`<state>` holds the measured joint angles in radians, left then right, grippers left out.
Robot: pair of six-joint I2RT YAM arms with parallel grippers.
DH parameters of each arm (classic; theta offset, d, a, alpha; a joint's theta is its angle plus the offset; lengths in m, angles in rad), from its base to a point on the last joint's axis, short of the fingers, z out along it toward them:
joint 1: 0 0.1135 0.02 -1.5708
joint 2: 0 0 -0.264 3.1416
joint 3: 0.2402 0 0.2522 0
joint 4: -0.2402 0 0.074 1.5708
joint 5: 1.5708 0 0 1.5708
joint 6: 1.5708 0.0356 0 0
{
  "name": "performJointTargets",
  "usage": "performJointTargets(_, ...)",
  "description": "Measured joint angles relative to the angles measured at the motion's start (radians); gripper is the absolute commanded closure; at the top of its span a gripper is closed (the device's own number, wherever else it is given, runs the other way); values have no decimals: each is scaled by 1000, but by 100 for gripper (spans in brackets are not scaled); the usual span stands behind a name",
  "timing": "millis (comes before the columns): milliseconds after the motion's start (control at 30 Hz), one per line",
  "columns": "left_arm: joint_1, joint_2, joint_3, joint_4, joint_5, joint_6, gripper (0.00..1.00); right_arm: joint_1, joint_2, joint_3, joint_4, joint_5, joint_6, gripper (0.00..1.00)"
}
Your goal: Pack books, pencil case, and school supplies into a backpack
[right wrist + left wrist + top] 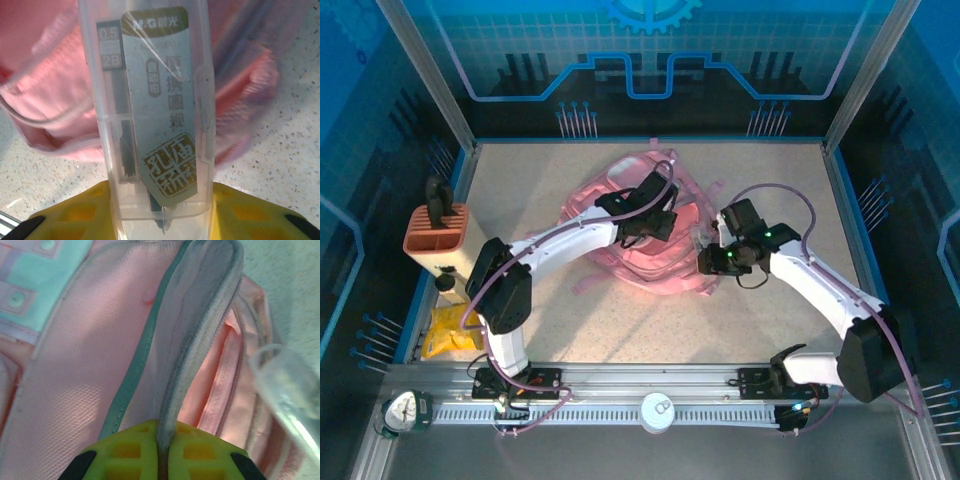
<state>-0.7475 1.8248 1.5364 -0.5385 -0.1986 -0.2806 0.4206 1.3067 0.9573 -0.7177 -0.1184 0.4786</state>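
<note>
Left gripper (163,446) tight on backpack (75,365) flap (200,315); right gripper (160,212) around clear, perhaps lead-refill, box (155,100).

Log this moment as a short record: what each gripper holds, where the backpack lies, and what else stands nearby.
backpack: large soft pink backpack, at the centre of the speckled table
left gripper: shut on the backpack's grey-edged zip flap
right gripper: around a clear plastic box of pencil leads, at the backpack's right side
box status: apparently not yet inside the backpack
nearby: orange slotted holder at far left, a dark tool standing in it
</note>
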Motion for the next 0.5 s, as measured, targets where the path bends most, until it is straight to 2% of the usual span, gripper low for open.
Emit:
performJointTargets(167, -8, 2, 0, 36, 55, -184, 100, 0, 79, 62, 25, -2, 19, 55)
performJointTargets(300, -9, 2, 0, 82, 84, -282, 100, -4, 154, 120, 52, -6, 33, 53)
performJointTargets(433, -10, 2, -1, 110, 92, -330, 100, -7, 238, 180, 85, -24, 59, 45)
performJointTargets(500, -9, 2, -1, 113, 87, -345, 100, -9, 274, 205, 92, -41, 74, 36)
